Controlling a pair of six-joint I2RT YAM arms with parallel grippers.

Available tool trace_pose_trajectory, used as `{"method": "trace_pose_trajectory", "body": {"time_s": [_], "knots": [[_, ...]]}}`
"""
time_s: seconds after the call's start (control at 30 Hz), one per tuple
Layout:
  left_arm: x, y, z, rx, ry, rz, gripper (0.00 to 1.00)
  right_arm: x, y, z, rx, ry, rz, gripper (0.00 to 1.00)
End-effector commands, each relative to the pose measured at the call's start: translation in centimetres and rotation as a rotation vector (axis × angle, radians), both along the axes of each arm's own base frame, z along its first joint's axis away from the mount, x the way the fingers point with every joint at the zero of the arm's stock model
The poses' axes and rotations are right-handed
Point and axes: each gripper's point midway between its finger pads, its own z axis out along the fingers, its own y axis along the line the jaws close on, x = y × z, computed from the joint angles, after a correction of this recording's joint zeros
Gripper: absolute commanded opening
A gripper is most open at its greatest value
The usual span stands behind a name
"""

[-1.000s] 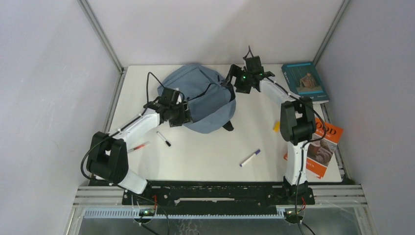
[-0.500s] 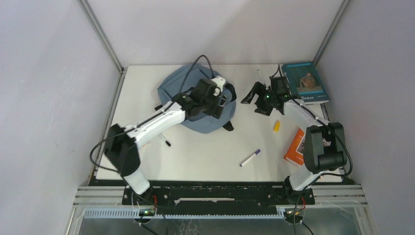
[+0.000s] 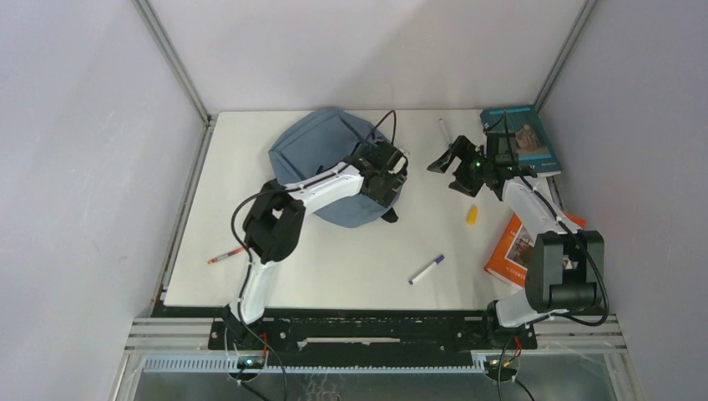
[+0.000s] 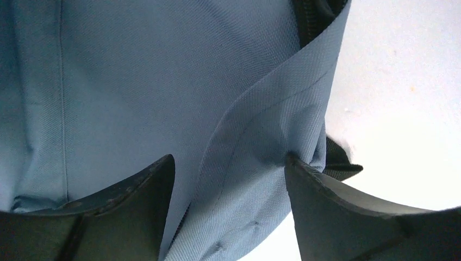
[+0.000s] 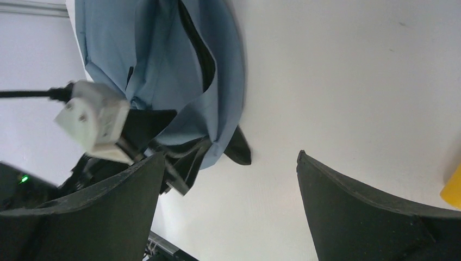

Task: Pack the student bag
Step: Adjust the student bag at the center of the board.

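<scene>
Your left gripper (image 4: 229,159) stood spread astride a fold of the student bag (image 3: 317,150); your right gripper (image 5: 229,155) hung wide apart above the table (image 5: 348,76) beside it.

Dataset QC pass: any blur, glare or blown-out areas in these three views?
Top view: sharp, even light, no glare, bag clear. Left wrist: bag weave crisp, table nearly blown out white, fingers dark with little detail. Right wrist: bag in focus, its fingers underexposed, no glare.
</scene>
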Motion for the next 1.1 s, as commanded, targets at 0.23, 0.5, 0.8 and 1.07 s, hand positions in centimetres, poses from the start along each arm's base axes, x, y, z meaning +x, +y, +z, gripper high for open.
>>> {"method": "trace_pose_trajectory", "body": {"time_s": [0.23, 0.5, 0.8, 1.07], "knots": [[4.0, 3.9, 3.2, -0.002, 0.025, 0.146, 0.00, -0.5, -0.5, 3.8, 0.013, -0.103, -0.001, 1.00], [8.0, 15.0, 29.0, -0.238, -0.463, 0.342, 0.00, -1.3, -0.9, 5.8, 0.001, -0.154, -0.010, 1.00], [6.9, 19.1, 43.0, -0.346, -0.825, 0.338, 0.00, -2.0, -1.1, 6.6, -0.007, -0.168, -0.017, 0.99], [8.0, 12.6, 31.2, -0.491, -0.522, 0.281, 0.00, -2.7, -1.3, 5.6, -0.015, -0.157, -0.027, 0.99]]}}
